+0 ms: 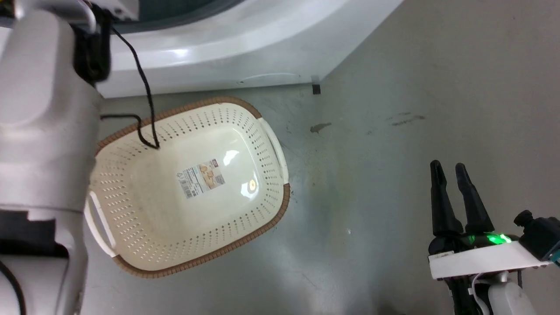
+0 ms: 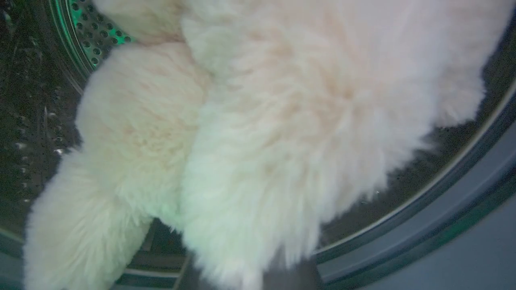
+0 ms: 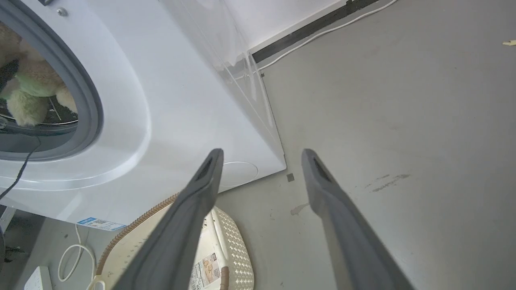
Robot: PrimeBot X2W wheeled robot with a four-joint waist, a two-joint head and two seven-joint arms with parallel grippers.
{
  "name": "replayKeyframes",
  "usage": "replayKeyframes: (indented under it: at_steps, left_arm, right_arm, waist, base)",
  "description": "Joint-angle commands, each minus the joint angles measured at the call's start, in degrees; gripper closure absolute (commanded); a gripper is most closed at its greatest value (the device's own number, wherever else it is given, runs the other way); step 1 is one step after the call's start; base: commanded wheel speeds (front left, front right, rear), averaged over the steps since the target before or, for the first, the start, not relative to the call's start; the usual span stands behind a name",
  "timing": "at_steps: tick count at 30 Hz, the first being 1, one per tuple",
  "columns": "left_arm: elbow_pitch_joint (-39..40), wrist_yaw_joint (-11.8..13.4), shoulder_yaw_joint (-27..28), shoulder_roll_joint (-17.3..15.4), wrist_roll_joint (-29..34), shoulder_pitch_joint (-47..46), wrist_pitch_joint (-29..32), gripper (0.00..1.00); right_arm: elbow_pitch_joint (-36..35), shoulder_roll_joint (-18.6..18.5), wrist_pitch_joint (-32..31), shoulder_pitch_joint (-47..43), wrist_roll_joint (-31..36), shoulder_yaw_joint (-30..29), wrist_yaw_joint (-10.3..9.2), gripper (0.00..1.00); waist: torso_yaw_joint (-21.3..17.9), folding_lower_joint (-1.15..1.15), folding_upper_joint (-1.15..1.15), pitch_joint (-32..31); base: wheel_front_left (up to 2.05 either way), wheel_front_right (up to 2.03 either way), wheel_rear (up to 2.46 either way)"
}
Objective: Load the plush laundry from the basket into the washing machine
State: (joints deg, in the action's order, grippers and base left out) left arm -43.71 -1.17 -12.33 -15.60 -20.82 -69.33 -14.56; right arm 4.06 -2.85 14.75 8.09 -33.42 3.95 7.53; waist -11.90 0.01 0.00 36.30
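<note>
Right hand (image 1: 447,166): fingers parted, empty, over the floor (image 1: 393,109). Left hand: gripping the plush toy. Plush toy (image 2: 258,133) sits inside the washer (image 3: 181,100) drum (image 2: 92,36); basket (image 1: 144,188) bare. Loading looks nearly done; release and withdrawal likely remain.

Floor (image 1: 393,245): smooth grey, slight sheen, soft glare patches. Dark stain (image 3: 300,208) seen btwn fingers of right gripper (image 3: 263,152) in its wrist view. Scuff marks (image 3: 387,181) just right of its right fingertip. Far ahead of gripper: white wall (image 3: 278,16), black baseboard strip (image 3: 318,24), thin white cable (image 3: 342,25) alongside. Yellow scrap (image 3: 508,42) far right. Looped white cord (image 3: 72,257) + white box (image 3: 38,278) low left of gripper.
</note>
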Motion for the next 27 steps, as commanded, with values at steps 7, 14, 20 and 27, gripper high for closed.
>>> replayKeyframes:
  at_steps: [7, 14, 20, 27]
  left_arm:
    - [-1.60, 0.22, -0.50, -3.07, 1.46, -8.93, 0.88, 1.00]
    - [-2.14, 0.29, -1.58, -5.36, 3.00, -13.74, 2.47, 1.00]
    - [-2.16, 0.53, -2.50, -7.12, 4.15, -17.40, 4.10, 1.00]
    - [-1.82, 0.67, -4.28, -9.13, 6.10, -21.39, 6.67, 1.00]
  right_arm:
    - [-1.51, -0.03, 0.25, 1.20, -1.49, 0.42, -0.04, 0.00]
    - [-2.80, -0.03, 0.25, 1.42, -2.38, 0.79, -0.04, 0.00]
    - [-4.12, -0.03, 0.25, 1.01, -3.26, 1.26, -0.04, 0.00]
    - [-5.35, -0.03, 0.25, -0.33, -4.12, 1.84, -0.04, 0.00]
  waist:
    - [-2.88, -0.01, 0.00, 4.82]
    - [-4.75, -0.01, 0.00, 7.81]
    - [-6.58, -0.01, 0.00, 9.97]
    - [-8.60, -0.01, 0.00, 11.93]
  base:
    - [0.00, 0.00, 0.00]
    - [0.00, 0.00, 0.00]
    - [0.00, 0.00, 0.00]
    - [0.00, 0.00, 0.00]
